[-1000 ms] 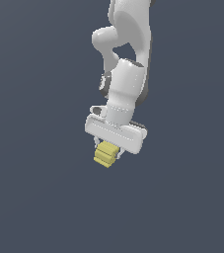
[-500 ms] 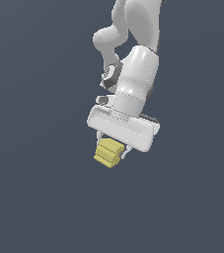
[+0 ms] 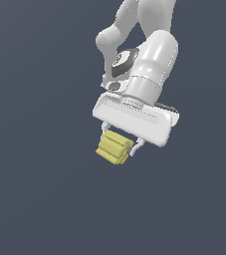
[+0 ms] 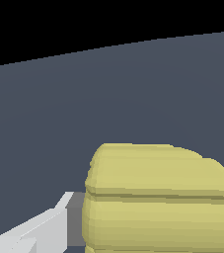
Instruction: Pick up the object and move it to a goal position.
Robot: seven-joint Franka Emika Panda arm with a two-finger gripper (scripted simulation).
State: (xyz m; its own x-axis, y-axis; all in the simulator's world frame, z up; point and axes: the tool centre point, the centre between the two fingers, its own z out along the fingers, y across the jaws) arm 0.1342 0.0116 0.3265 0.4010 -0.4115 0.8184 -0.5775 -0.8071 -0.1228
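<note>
The object (image 3: pixel 114 148) is a small pale-yellow ridged lump, narrower than the white gripper bar above it. My gripper (image 3: pixel 119 145) is shut on it, one finger on each side, and it hangs under the tilted white hand in the exterior view. In the wrist view the object (image 4: pixel 158 197) fills much of the picture, with one white finger (image 4: pixel 39 230) pressed against its side. The other finger is hidden there.
A plain dark grey-blue surface (image 3: pixel 40 189) lies all around. In the wrist view its far edge (image 4: pixel 108 47) meets black.
The arm has carried the object toward the exterior view's right and nearer the camera, so hand and object look larger. The grip has stayed the same.
</note>
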